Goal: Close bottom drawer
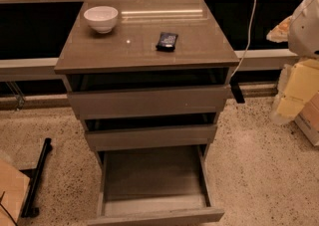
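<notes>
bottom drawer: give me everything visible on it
The bottom drawer is grey-brown, handleless and laminate-looking, with a flat plain front panel and a shallow rectangular tray. It stands pulled far out and level, tray empty, front panel at the picture's lower edge, lowest of three in the cabinet. The gripper is in view at the right edge; nothing touches the drawer.

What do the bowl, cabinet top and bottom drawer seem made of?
Bowl: probably glazed ceramic, white with sheen. Cabinet top: glossy grey-brown laminate or glass, mirroring the lights. Bottom drawer: matte grey-brown board, likely laminate; flat, grainless. Gripper: in view at the right edge.
</notes>
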### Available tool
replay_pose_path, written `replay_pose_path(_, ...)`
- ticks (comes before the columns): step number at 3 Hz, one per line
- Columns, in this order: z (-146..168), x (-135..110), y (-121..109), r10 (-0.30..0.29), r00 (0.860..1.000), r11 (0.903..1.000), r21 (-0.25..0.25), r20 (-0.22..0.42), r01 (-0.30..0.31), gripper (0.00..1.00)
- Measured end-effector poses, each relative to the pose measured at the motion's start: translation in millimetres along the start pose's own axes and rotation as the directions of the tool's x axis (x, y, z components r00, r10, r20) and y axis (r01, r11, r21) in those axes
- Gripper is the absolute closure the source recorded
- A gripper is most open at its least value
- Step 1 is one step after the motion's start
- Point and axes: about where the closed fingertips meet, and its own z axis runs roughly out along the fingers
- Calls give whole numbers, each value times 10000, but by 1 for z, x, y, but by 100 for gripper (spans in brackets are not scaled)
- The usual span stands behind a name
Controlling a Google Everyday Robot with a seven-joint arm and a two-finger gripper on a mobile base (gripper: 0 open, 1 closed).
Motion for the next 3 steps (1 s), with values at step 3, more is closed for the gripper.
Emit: replay_pose_path(3,7,2,2,-188,9998,9995,249,53,186,36)
